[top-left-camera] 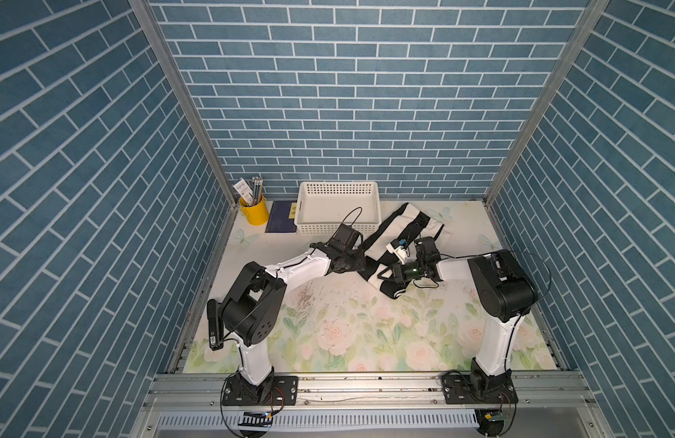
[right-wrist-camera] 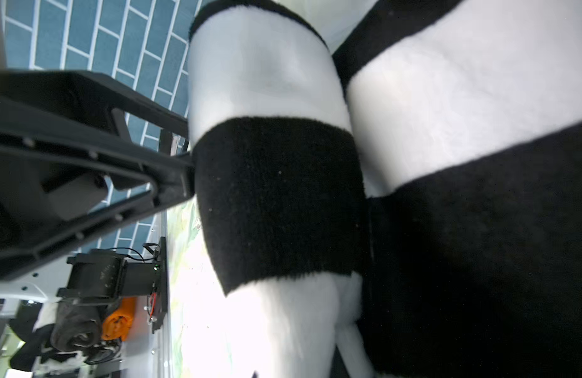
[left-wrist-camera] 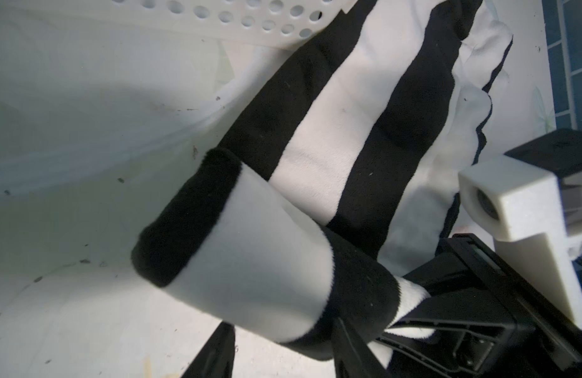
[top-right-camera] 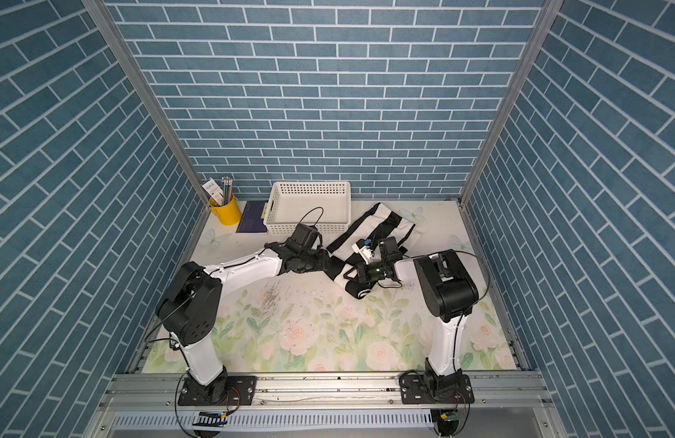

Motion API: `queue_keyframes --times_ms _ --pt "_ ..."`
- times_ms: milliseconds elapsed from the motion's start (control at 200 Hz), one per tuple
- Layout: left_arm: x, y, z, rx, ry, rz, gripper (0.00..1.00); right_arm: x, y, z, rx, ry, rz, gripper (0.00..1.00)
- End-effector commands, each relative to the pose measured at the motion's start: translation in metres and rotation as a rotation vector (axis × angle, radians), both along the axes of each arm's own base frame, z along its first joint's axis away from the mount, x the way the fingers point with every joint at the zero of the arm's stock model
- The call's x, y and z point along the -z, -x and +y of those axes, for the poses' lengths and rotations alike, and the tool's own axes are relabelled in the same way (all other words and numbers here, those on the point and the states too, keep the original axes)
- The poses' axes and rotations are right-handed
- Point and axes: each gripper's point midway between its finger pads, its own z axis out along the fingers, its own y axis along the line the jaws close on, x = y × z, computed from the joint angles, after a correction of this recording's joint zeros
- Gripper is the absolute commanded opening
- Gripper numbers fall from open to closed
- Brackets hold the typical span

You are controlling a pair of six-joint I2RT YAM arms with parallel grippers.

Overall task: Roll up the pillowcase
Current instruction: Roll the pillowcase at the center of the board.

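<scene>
- The pillowcase (top-left-camera: 398, 227) is laid slantwise on the flowered table (top-left-camera: 328, 303), just to the right of the white basket (top-left-camera: 338, 226), as seen in both top views.
- Its far part is spread flat towards the back wall. Its near part is wound into a rolled end (left-wrist-camera: 250, 261), banded black and white.
- The rolled end is free of the fingers of the left gripper (top-left-camera: 360, 263), which stand partly apart close to it.
- The right gripper (top-left-camera: 387, 273) is closed on the other end of the same roll, with cloth pinched between its jaws.
- A yellow cup (top-left-camera: 254, 214) of pencils and a blue notebook (top-left-camera: 281, 218) are seen left of the basket, well apart from the pillowcase.
</scene>
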Motion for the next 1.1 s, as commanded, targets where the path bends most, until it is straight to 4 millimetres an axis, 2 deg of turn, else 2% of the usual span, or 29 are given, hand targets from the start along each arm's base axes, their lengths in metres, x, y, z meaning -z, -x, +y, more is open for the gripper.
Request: queue_keyframes --times_ms 0,120,245,270,315,335,360,465,545,655,795,970,1095 --pt "0.001 -0.013 -0.01 -0.008 0.0 -0.022 0.52 0.027 0.0 -0.014 0.061 0.094 0.079 0.19" --pt "0.021 -0.019 -0.012 -0.035 -0.026 0.023 0.51 0.014 -0.011 -0.021 0.1 0.16 -0.025 0.49" --pt "0.035 -0.021 -0.015 -0.043 -0.032 0.053 0.51 -0.02 -0.027 -0.033 0.158 0.249 -0.215 0.66" --pt "0.036 -0.021 -0.015 -0.044 -0.031 0.055 0.51 -0.027 -0.029 -0.035 0.169 0.279 -0.262 0.76" --pt "0.039 -0.021 -0.016 -0.044 -0.03 0.061 0.51 -0.038 -0.033 -0.038 0.187 0.345 -0.351 0.8" --pt "0.039 -0.022 -0.016 -0.044 -0.03 0.061 0.51 -0.043 -0.035 -0.041 0.199 0.381 -0.398 0.94" --pt "0.04 -0.021 -0.016 -0.043 -0.031 0.064 0.51 -0.048 -0.034 -0.041 0.203 0.418 -0.45 0.99" --pt "0.042 -0.021 -0.017 -0.043 -0.029 0.067 0.51 -0.068 -0.029 -0.038 0.208 0.547 -0.666 1.0" --pt "0.043 -0.021 -0.017 -0.04 -0.028 0.068 0.51 -0.07 -0.021 -0.03 0.182 0.634 -0.818 1.0" --pt "0.041 -0.02 -0.017 -0.039 -0.024 0.068 0.51 -0.064 -0.014 -0.022 0.161 0.724 -0.951 1.0" --pt "0.039 -0.019 -0.017 -0.036 -0.019 0.062 0.51 -0.053 -0.006 -0.004 0.078 0.725 -1.03 1.0" --pt "0.039 -0.018 -0.018 -0.032 -0.012 0.064 0.51 -0.034 -0.008 0.01 0.006 0.815 -1.104 1.0" --pt "0.037 -0.018 -0.016 -0.036 -0.013 0.059 0.51 -0.022 -0.005 0.017 -0.037 0.856 -1.114 0.89"
